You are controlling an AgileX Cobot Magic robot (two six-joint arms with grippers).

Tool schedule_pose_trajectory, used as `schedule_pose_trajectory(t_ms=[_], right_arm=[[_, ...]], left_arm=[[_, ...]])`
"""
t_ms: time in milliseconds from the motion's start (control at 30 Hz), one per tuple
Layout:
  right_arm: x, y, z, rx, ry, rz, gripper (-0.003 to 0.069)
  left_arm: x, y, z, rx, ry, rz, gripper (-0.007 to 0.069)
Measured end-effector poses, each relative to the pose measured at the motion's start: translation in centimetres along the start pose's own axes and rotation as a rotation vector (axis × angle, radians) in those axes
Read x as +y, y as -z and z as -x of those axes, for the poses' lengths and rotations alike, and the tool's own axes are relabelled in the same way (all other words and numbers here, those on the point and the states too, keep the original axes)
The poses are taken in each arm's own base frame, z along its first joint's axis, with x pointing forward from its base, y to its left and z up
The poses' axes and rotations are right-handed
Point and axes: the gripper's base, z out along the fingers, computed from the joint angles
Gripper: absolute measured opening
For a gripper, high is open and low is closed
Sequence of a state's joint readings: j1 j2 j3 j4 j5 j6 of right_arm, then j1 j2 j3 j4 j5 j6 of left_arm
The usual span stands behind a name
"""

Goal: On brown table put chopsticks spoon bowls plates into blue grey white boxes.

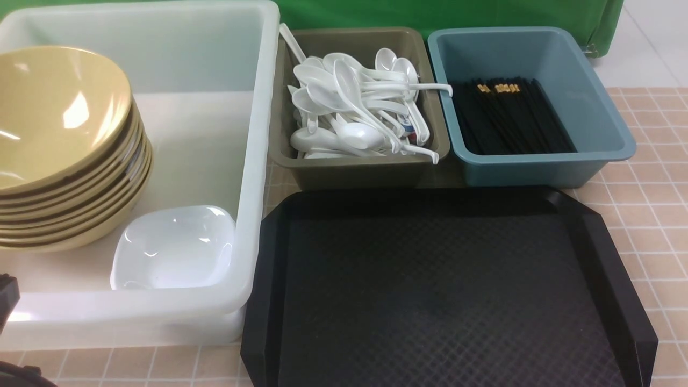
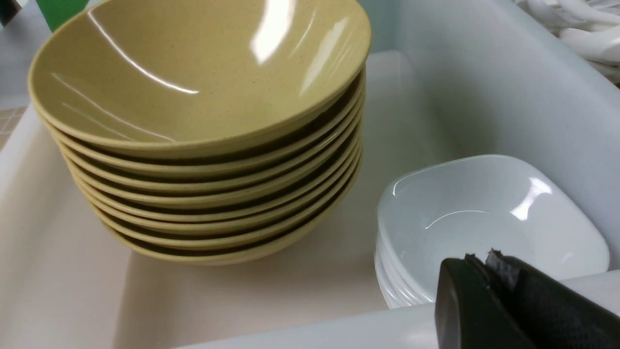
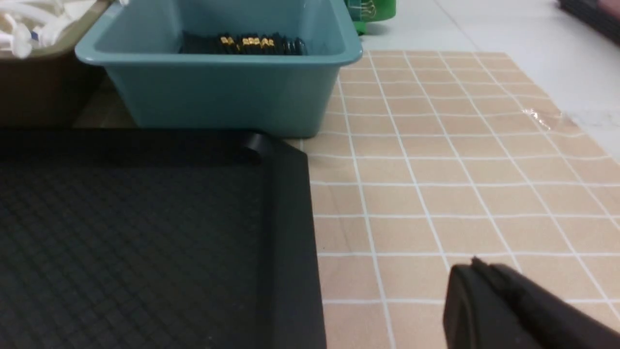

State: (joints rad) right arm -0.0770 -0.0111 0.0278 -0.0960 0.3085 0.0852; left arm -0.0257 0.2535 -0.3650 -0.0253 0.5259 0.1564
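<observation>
Stacked inside the left part of a large translucent white tub (image 1: pixel 257 161), as the front view shows, mustard-yellow round bowls (image 1: pixel 59 118) lean together in a tilted pile, the topmost tipped so that its glossy inside shows. Near them in the same tub, by its right wall, sits a short stack of glossy white square dishes with rounded corners (image 1: pixel 174 247); the left wrist view shows several nested rims.

Just beside the white tub, a grey-brown tub (image 1: pixel 360 174) holds a jumbled heap of white soup spoons (image 1: pixel 349 97). Their handles point in many directions, and a few poke over the rim, one reaching across to the edge of the neighbouring teal-blue tub (image 1: pixel 537 169). That tub contains black chopsticks (image 1: pixel 516 118) lying side by side, their gold bands close together at the far end.

Nearer the camera than the two small tubs lies a black octagonal tray (image 1: pixel 430 295) with a textured, bare floor. Pinkish-tan square tiles with pale grout lines pattern the table (image 1: pixel 656 215) under everything, and green material (image 1: pixel 355 13) runs behind the tubs.

The left gripper (image 2: pixel 484 259), at the near rim of the white tub, has its fingertips together and grips nothing. The right gripper (image 3: pixel 477 264) is likewise closed and empty, over the tiled surface beside the tray.
</observation>
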Motion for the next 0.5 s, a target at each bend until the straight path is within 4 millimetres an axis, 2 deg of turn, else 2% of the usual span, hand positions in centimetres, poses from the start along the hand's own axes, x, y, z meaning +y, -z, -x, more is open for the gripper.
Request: schedule_pose_trajectory(t_ms=[500], right_arm=[[-0.01,0.00,-0.04,0.004,-0.026,-0.001,0.0036]], left_arm=[[0.00,0.00,-0.02,0.002,0.001,0.000,0.0001]])
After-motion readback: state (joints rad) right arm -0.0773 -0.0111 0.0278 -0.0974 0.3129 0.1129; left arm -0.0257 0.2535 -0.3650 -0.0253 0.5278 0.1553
